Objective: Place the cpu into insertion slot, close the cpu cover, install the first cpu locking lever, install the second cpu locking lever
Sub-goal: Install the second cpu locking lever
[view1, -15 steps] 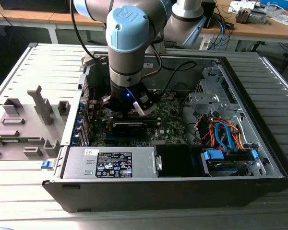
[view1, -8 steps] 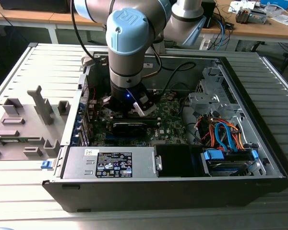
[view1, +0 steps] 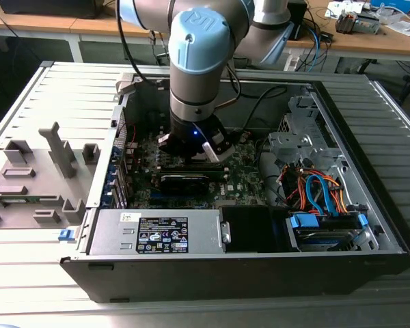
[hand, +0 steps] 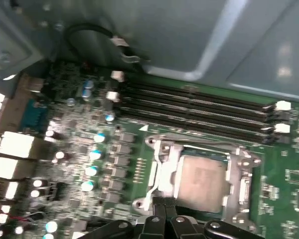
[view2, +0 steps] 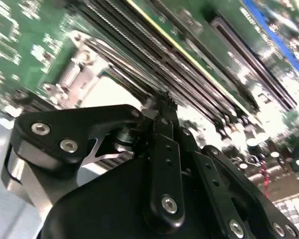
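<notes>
- While the arm's bulky wrist blocks much of the open computer case (view1: pixel 369 225) in the exterior view, the end effector (view1: pixel 191 147) is lowered deep inside, over the green circuit board (view1: pixel 249 174).
- Seen in the first wrist view, the end effector (hand: pixel 164 211) has its two black fingers (hand: pixel 158 206) pressed together, their tips at the near edge of the insertion slot (hand: pixel 162 199).
- Nothing is pinched between those tips.
- Seated in the slot lies the cpu (hand: pixel 202 180), its pale metal top showing through the cut-out of the cpu cover (hand: pixel 237 172), which lies flat around it.
- Locking levers are hard to pick out against the blurred silver frame.
- Four long black memory slots (hand: pixel 199 109) run just beside the socket.
- From the second wrist view, the black linkage of the end effector (view2: pixel 164 107) hides most of the socket; a bright patch of cpu (view2: pixel 117 92) shows just beyond it, washed out by glare.
</notes>
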Tool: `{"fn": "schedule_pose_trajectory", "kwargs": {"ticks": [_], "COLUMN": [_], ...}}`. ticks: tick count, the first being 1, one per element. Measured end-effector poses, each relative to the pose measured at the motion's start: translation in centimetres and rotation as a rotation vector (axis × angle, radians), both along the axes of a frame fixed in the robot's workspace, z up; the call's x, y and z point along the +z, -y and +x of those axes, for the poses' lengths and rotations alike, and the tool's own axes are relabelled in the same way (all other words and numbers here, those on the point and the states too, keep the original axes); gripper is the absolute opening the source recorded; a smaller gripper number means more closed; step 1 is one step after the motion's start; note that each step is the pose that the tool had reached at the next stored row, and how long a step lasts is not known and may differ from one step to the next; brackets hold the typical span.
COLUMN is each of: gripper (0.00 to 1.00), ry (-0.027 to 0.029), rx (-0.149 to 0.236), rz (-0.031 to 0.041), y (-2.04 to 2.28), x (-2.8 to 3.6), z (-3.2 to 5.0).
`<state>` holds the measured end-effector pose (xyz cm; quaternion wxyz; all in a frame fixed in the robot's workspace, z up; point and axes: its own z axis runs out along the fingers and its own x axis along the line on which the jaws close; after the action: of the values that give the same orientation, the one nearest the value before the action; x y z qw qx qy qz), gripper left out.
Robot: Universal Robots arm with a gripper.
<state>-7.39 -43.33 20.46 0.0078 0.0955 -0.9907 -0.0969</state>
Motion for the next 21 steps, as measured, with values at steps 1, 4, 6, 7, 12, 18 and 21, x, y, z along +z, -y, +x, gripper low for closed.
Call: {"fn": "schedule_pose_trajectory", "kwargs": {"ticks": [1, 4, 6, 7, 12, 18, 21], "gripper": [0.11, 0.11, 0.11, 0.11, 0.11, 0.11, 0.11], "ry": [-0.0050, -0.0108, -0.0111, -0.0110, -0.0111, -0.0110, -0.0109], "rx": [0.000, 0.000, 0.000, 0.000, 0.000, 0.000, -0.001], "rz": [-0.0001, 0.0000, -0.0002, -0.0003, -0.0338, -0.0803, -0.1045], "y": [-0.15, -0.58, -1.68, -2.08, -3.31, -3.64, -3.68], "x": [-0.01, -0.02, -0.02, -0.03, 0.40, 2.47, 3.32], "z": [0.70, 1.71, 2.41, 2.47, 2.50, 2.50, 2.50]}}
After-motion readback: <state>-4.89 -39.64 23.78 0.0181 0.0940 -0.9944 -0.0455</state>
